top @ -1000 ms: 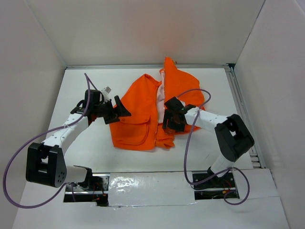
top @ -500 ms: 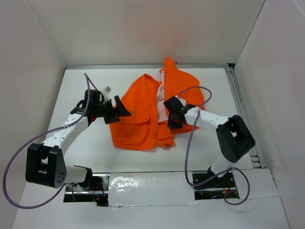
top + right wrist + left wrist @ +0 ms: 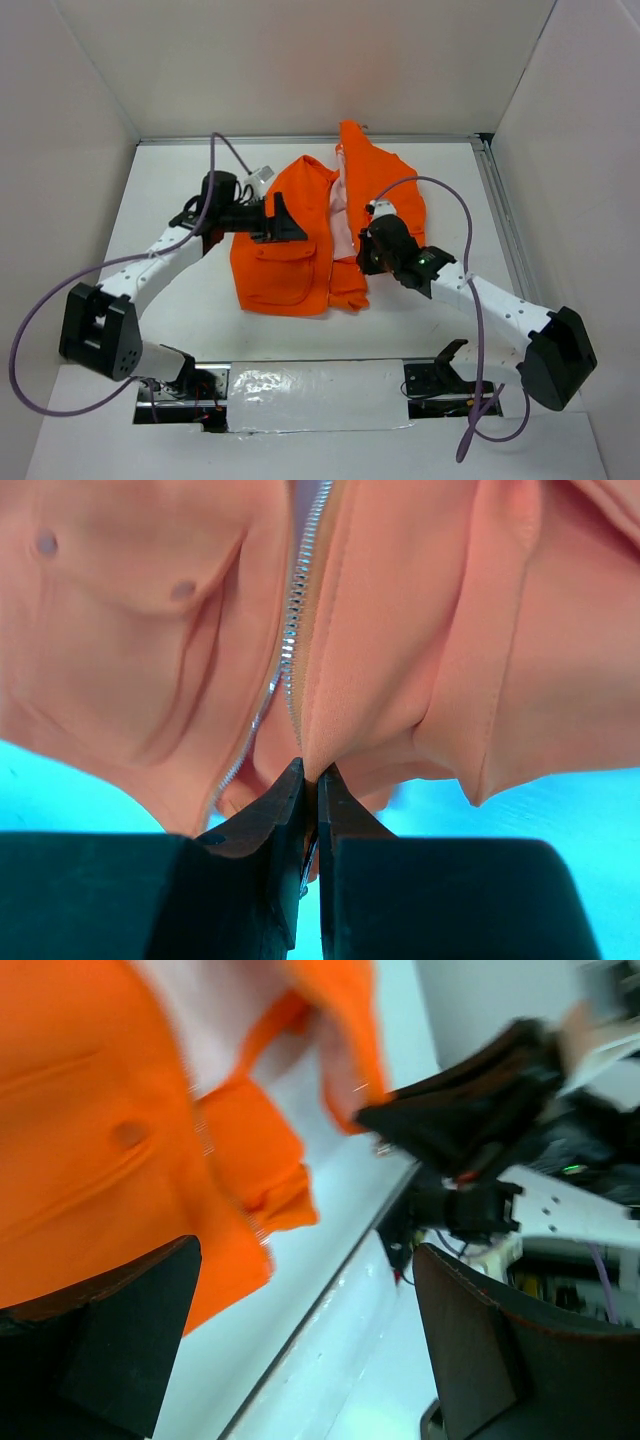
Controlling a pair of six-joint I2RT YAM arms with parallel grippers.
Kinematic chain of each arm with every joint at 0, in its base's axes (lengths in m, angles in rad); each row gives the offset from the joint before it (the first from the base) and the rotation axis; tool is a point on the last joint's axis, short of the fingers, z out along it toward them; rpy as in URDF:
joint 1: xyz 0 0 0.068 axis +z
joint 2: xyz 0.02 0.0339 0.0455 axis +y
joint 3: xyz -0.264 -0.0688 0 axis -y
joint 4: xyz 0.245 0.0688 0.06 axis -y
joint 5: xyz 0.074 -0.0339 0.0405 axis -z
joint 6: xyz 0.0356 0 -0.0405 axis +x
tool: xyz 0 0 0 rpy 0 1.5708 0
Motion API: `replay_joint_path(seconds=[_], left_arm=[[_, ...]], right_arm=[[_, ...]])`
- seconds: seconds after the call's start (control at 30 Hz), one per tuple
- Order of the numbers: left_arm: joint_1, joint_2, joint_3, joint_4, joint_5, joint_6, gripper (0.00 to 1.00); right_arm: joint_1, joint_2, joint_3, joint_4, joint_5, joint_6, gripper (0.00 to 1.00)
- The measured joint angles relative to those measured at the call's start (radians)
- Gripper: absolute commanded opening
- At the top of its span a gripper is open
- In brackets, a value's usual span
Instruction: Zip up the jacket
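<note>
Centrally on the white table [image 3: 180, 190] lies the jacket [image 3: 300, 265], bright orange, with both grippers over it: the left gripper [image 3: 285, 222] above its left front panel, the right gripper [image 3: 368, 255] at the inner edge of its right panel, low down near the hem. The garment's long axis runs from the near side of the table to the far side, hem towards the arm bases and the pointed upper end towards the back wall. It lies front up and unfastened, the two panels parted so that a strip of pale pink lining [image 3: 343, 215] shows between them; a flap pocket [image 3: 285, 275] sits on the left panel. In the right wrist view the zipper [image 3: 293, 620] runs as a pale toothed line down the fabric to just left of the fingertips, and the right gripper [image 3: 310, 780] is pinched nearly closed on a fold of the jacket [image 3: 420, 630] right beside that line. The left gripper [image 3: 285, 222] is spread wide, its two dark fingers [image 3: 120, 1340] far apart with nothing between them, and the orange cloth [image 3: 90, 1110] lies beyond them; whether a fingertip touches the fabric cannot be told.
</note>
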Motion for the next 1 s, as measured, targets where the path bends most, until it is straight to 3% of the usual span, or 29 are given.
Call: replay_joint_path(seconds=[0.23, 0.47, 0.67, 0.73, 0.77, 0.8, 0.83, 0.87, 1.0], left_arm=[[-0.140, 0.266, 0.229, 0.084, 0.084, -0.001, 0.99], [-0.248, 0.494, 0.415, 0.058, 0.065, -0.015, 0.99], [-0.290, 0.595, 0.523, -0.011, -0.010, -0.032, 0.96], [-0.299, 0.597, 0.533, -0.024, -0.031, -0.035, 0.81], [-0.303, 0.597, 0.533, -0.024, -0.036, -0.036, 0.68], [-0.306, 0.597, 0.533, -0.023, -0.037, -0.039, 0.52], [-0.309, 0.597, 0.533, -0.023, -0.038, -0.045, 0.17], [-0.312, 0.597, 0.533, -0.022, -0.036, -0.050, 0.02], [-0.320, 0.597, 0.537, -0.006, -0.028, -0.055, 0.00]], right_arm=[[0.068, 0.008, -0.027, 0.013, -0.001, -0.057, 0.08], [0.076, 0.003, -0.031, 0.041, -0.003, -0.052, 0.10], [0.092, -0.029, -0.048, 0.051, 0.003, -0.029, 0.12], [0.093, -0.056, -0.053, 0.053, 0.006, -0.024, 0.12], [0.093, -0.070, -0.058, 0.053, 0.007, -0.022, 0.13], [0.093, -0.084, -0.061, 0.053, 0.006, -0.021, 0.14], [0.093, -0.096, -0.064, 0.053, 0.007, -0.018, 0.16], [0.093, -0.105, -0.065, 0.054, 0.008, -0.017, 0.18], [0.099, -0.109, -0.065, 0.047, 0.017, -0.005, 0.25]])
